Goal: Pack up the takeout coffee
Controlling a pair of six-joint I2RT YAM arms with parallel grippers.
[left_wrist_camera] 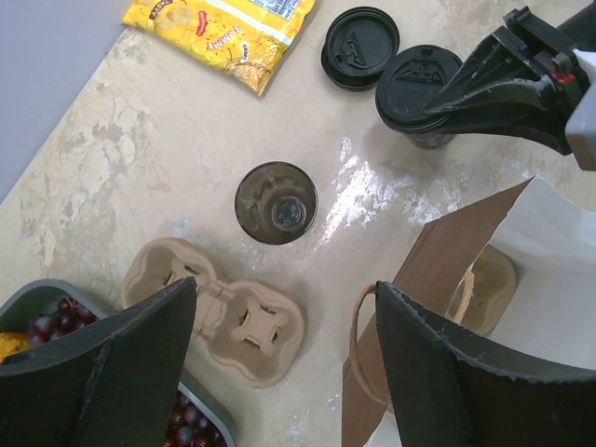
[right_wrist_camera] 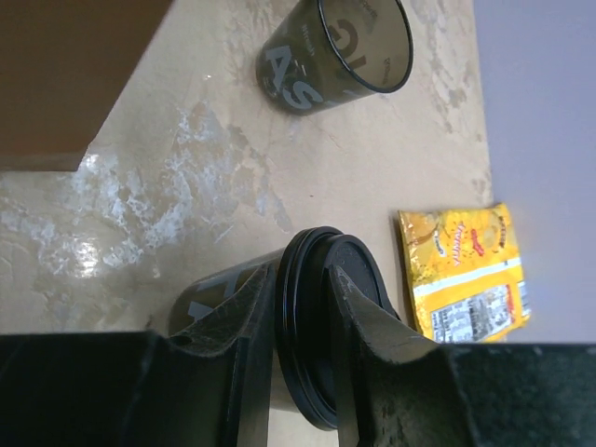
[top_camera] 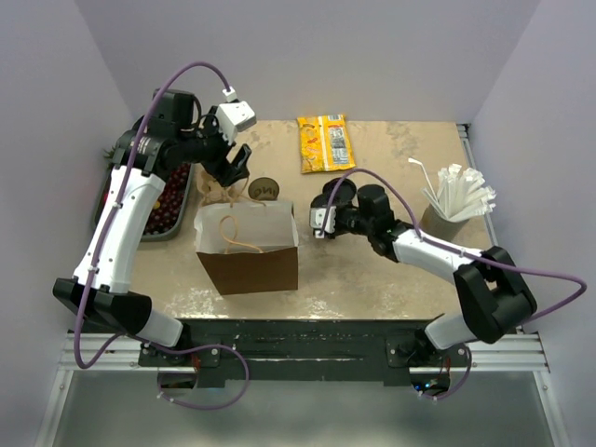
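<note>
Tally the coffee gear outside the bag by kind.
Cups: 2, the open cup and the lidded cup
Black lids: 2, the fitted lid and the separate lid
Pulp carriers: 1, the pulp carrier
Total: 5

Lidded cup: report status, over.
Right gripper shut on lidded cup, beside paper bag. Left gripper open over cup carrier. Nothing between cup and bag mouth.

White arm links [top_camera: 123,212], black joints [top_camera: 175,112], purple cables [top_camera: 191,64], black wedge-shaped end effector fingers [left_wrist_camera: 121,363]
</note>
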